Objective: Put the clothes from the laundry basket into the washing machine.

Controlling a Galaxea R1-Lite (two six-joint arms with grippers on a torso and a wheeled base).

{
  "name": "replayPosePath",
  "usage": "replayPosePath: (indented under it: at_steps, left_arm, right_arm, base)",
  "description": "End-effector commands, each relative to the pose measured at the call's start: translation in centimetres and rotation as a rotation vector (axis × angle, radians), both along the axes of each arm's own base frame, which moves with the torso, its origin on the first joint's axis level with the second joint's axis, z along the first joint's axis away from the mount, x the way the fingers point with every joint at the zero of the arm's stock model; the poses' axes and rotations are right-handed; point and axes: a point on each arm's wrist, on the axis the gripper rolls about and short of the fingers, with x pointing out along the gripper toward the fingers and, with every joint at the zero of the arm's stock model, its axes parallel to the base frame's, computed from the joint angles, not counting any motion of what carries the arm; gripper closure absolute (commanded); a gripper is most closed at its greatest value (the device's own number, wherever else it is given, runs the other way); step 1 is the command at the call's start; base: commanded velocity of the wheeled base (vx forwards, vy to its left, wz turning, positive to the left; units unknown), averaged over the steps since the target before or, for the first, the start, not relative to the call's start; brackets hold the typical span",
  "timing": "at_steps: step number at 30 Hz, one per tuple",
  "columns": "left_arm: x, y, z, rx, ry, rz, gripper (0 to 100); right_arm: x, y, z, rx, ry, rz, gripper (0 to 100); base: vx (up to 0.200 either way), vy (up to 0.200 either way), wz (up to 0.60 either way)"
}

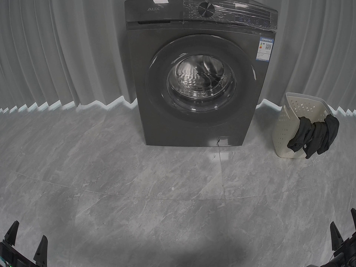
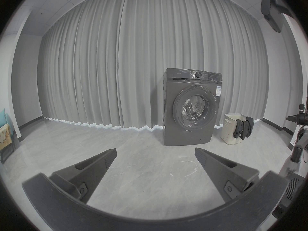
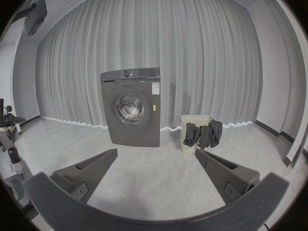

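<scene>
Head view: washer (image 1: 167, 130), door (image 1: 202, 79) apparently shut; basket (image 1: 293, 108) just right on floor (image 1: 148, 190), clothes (image 1: 315, 132) draped over its rim.
Left wrist view: left tool (image 2: 155, 154) open, empty, well short.
Right wrist view: right tool (image 3: 156, 154) open, empty.
Likely risks: shut door blocking loading; draped clothes snagging and tipping basket.

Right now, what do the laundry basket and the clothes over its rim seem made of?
Laundry basket: probably rigid plastic, matte off-white, walls moulded with rows of small holes. Clothes: soft dark fabric, matte, draping limply over the rim.
</scene>
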Motion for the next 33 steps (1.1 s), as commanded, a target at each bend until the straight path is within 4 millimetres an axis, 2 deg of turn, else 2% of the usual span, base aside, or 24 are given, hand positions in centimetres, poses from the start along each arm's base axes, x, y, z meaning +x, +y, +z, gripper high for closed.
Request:
replayPosePath:
  at_steps: [1, 4, 13, 33]
  left_arm:
    - [0.0, 0.0, -0.48, 0.0, 0.0, 0.001, 0]
    - [0.0, 0.0, -0.48, 0.0, 0.0, 0.0, 0]
    - [0.0, 0.0, -0.48, 0.0, 0.0, 0.001, 0]
    - [0.0, 0.0, -0.47, -0.002, -0.002, 0.003, 0]
  right_arm:
    - [0.01, 0.0, -0.52, -0.001, 0.001, 0.0, 0]
    - [0.01, 0.0, -0.52, -0.001, 0.001, 0.0, 0]
    - [0.01, 0.01, -0.52, -0.002, 0.001, 0.002, 0]
    - [0.01, 0.0, -0.52, -0.002, 0.001, 0.003, 0]
  base:
    - [0.2, 0.0, 0.0]
    - [0.2, 0.0, 0.0]
    - [0.0, 0.0, 0.0]
    - [0.0, -0.2, 0.0]
